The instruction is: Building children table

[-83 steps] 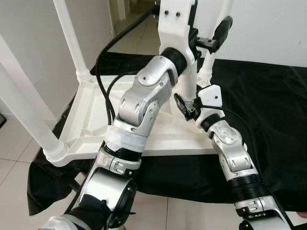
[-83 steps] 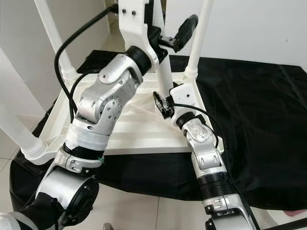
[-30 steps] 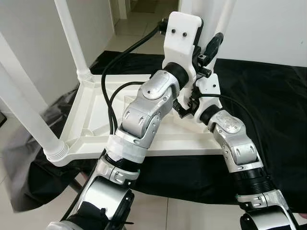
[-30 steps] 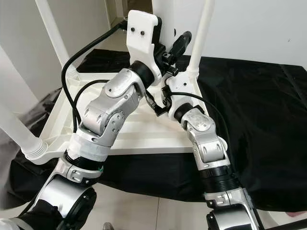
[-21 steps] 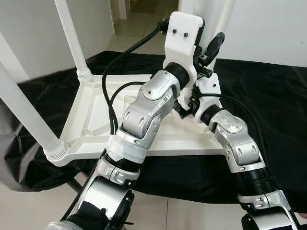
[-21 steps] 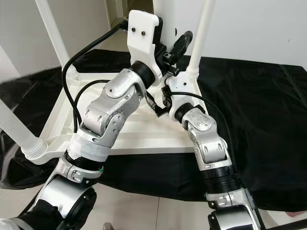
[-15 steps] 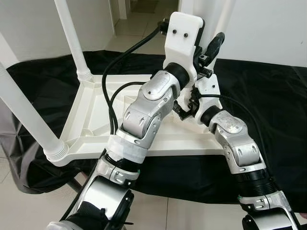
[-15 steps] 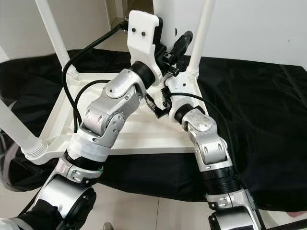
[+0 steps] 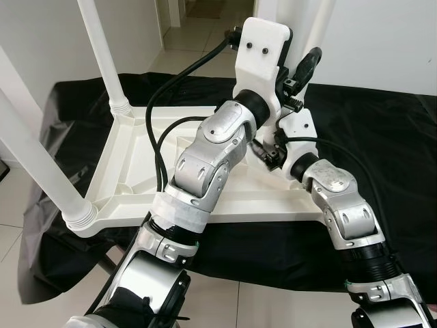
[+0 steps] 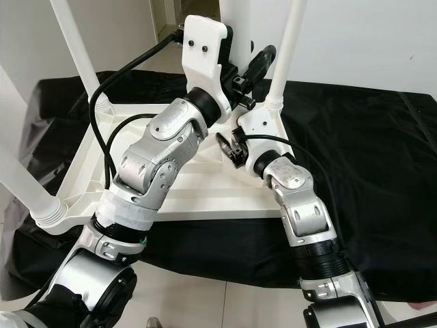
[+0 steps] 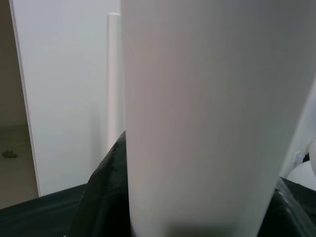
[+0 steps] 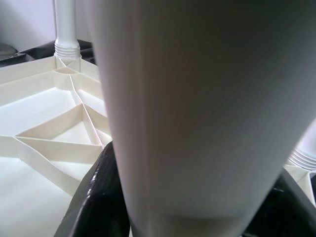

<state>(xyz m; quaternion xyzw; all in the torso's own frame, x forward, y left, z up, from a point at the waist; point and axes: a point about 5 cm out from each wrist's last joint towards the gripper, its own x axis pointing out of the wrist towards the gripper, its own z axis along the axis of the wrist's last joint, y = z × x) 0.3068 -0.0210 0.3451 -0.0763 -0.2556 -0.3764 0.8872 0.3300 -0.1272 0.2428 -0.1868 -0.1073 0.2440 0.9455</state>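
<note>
Tabletop (image 9: 130,171) upside down on black sheet (image 9: 382,137), legs pointing up. Near leg (image 11: 207,123) upright, long axis vertical, pinched high by left gripper (image 9: 297,75), low by right gripper (image 10: 235,147).

My left arm (image 9: 212,147) hides the middle of the upturned table top (image 9: 126,171). The table legs (image 9: 102,55) run off the top edge of both eye views. In my wrist views a leg (image 11: 212,118) sits so close it blurs, covering my fingertips.
</note>
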